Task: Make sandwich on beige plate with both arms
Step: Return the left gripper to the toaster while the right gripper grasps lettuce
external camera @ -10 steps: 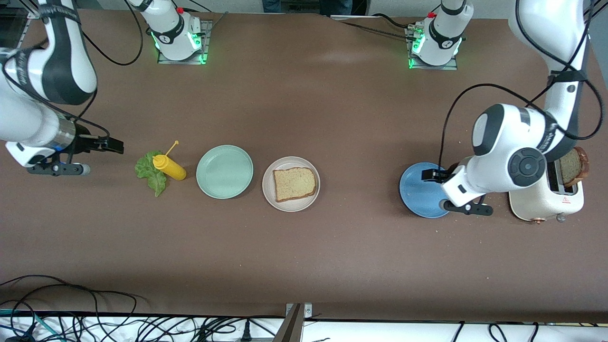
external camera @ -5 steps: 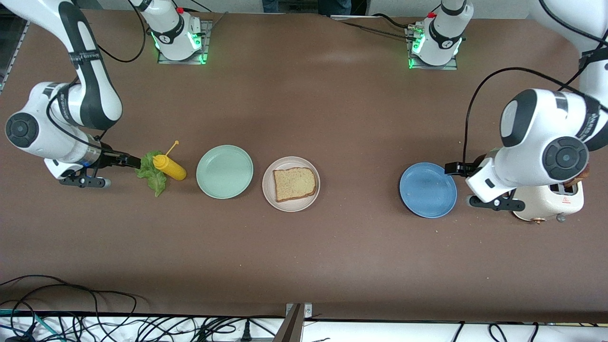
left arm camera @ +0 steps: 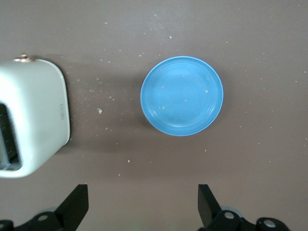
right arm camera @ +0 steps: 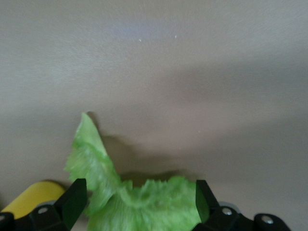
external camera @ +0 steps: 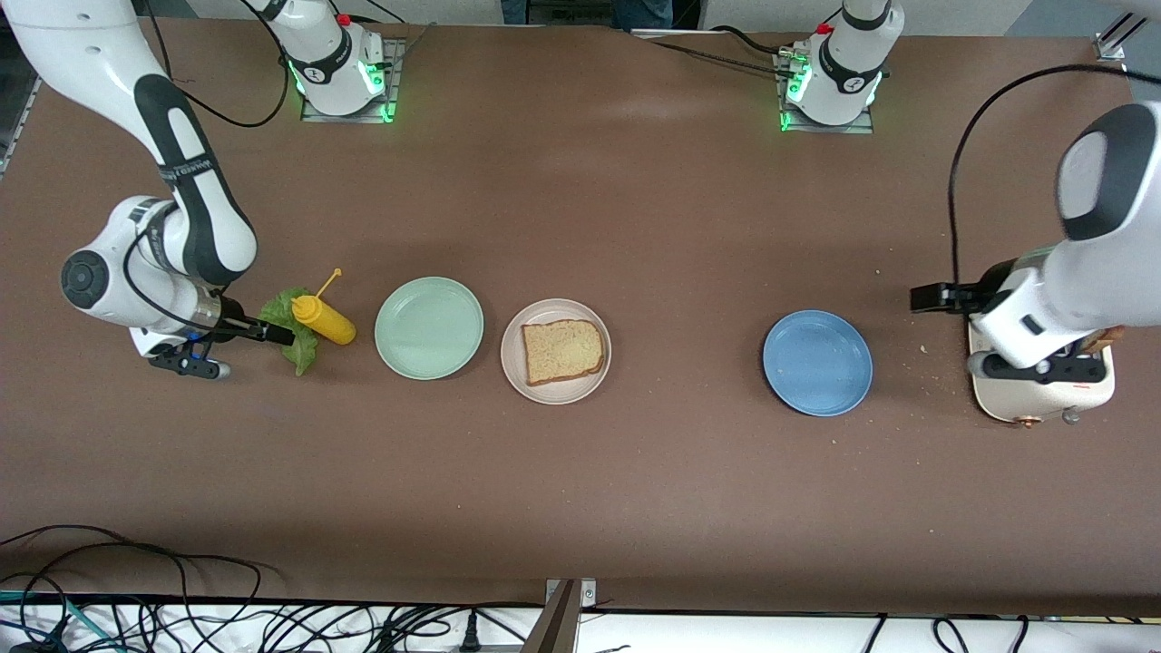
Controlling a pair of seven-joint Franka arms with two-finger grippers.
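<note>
One toasted bread slice (external camera: 562, 351) lies on the beige plate (external camera: 555, 394) in mid-table. The green lettuce leaf (external camera: 299, 349) lies toward the right arm's end, touching a yellow mustard bottle (external camera: 324, 319). My right gripper (external camera: 272, 334) is low over the leaf and open. In the right wrist view its fingers (right arm camera: 74, 199) stand on either side of the lettuce (right arm camera: 144, 204). My left gripper (external camera: 929, 297) hangs open and empty over bare table between the blue plate (external camera: 817, 363) and the toaster (external camera: 1043, 399). A second slice's brown edge (external camera: 1108, 339) peeks out by the toaster, mostly hidden by the left arm.
A mint-green plate (external camera: 429, 327) sits between the mustard bottle and the beige plate. The left wrist view shows the blue plate (left arm camera: 182, 96), the toaster (left arm camera: 33, 118) and crumbs on the table. Cables hang along the table's near edge.
My right gripper has come in over the lettuce from the table's end and dropped lower. My left arm has drawn away from the blue plate toward the toaster.
</note>
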